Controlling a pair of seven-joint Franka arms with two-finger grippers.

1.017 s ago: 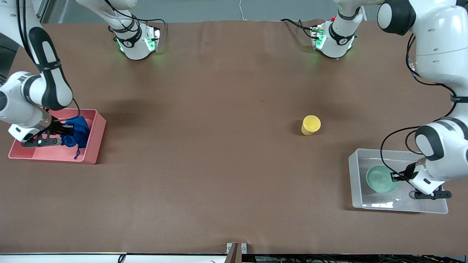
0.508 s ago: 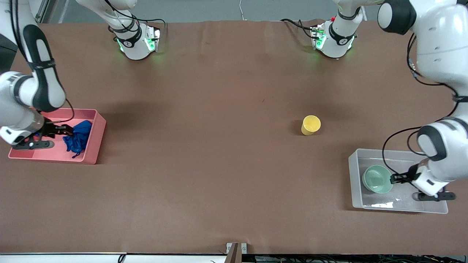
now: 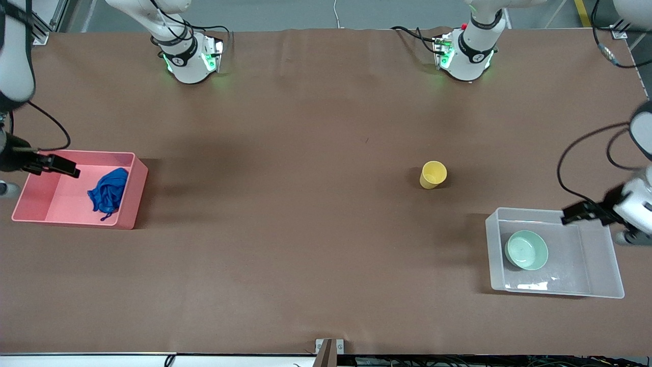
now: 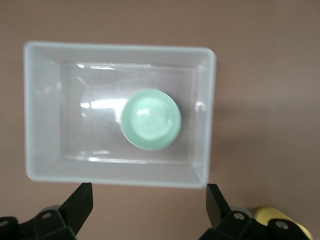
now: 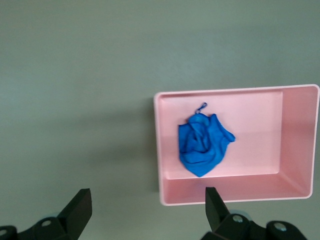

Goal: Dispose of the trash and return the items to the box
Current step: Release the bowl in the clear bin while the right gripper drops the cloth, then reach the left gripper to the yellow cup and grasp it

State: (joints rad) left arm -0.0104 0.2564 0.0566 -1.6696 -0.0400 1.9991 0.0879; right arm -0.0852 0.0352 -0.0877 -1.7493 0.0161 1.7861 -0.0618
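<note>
My left gripper (image 4: 145, 207) is hanging wide open and empty over the edge of the clear box (image 3: 601, 262), where the mint bowl (image 3: 526, 250) is sitting. My right gripper (image 5: 145, 210) is hanging open and empty above the pink bin (image 3: 61, 216), which is holding the blue cloth (image 3: 108, 190). The yellow cup (image 3: 433, 174) is standing on the surface (image 3: 305, 153), well apart from the box.

**Layout on the desk**

The bowl (image 3: 526, 250) lies in the box (image 3: 601, 255) at the left arm's end of the desk (image 3: 305, 229). The cup (image 3: 433, 174) stands farther from the front camera, apart from the box. The cloth (image 3: 108, 190) lies in the bin (image 3: 51, 199) at the right arm's end.
</note>
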